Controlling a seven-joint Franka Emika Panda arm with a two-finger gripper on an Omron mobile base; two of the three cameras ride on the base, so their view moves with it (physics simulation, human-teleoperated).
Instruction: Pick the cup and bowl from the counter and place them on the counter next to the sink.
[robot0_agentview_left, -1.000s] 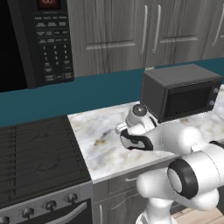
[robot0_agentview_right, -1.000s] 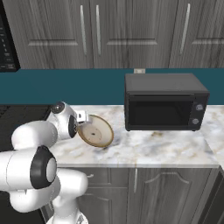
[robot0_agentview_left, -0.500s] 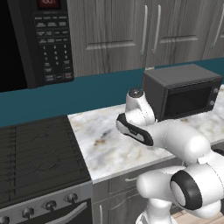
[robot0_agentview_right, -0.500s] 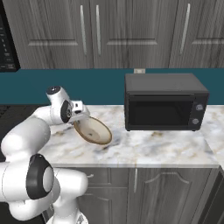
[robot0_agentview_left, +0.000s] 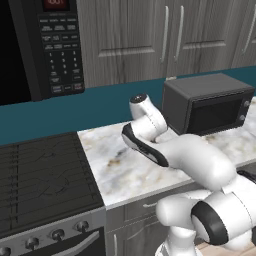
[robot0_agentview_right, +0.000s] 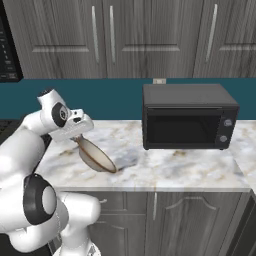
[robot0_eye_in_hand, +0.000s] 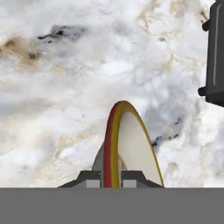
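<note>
My gripper (robot0_agentview_right: 78, 138) is shut on the thin rim of the tan bowl (robot0_agentview_right: 98, 156), which hangs steeply tilted just over the marble counter (robot0_agentview_right: 165, 172). Grey veining marks the marble to its right. In the hand view the bowl (robot0_eye_in_hand: 127, 148) stands edge-on between the two fingertips (robot0_eye_in_hand: 89, 178) of my gripper (robot0_eye_in_hand: 111, 179), rim pointing away, with veined counter (robot0_eye_in_hand: 65, 87) behind it. The arm's white links cover the bowl in the left base view. The cup and the sink are out of view.
A dark toaster oven (robot0_agentview_right: 187, 117) stands on the counter right of the bowl; its edge shows in the hand view (robot0_eye_in_hand: 215, 57). A black stovetop (robot0_agentview_left: 40, 175) lies left of the counter, under a wall microwave (robot0_agentview_left: 45, 45). Grey cabinets hang above.
The hand has risen and drawn back to the left with the bowl. The bowl has turned somewhat and now shows more edge-on.
</note>
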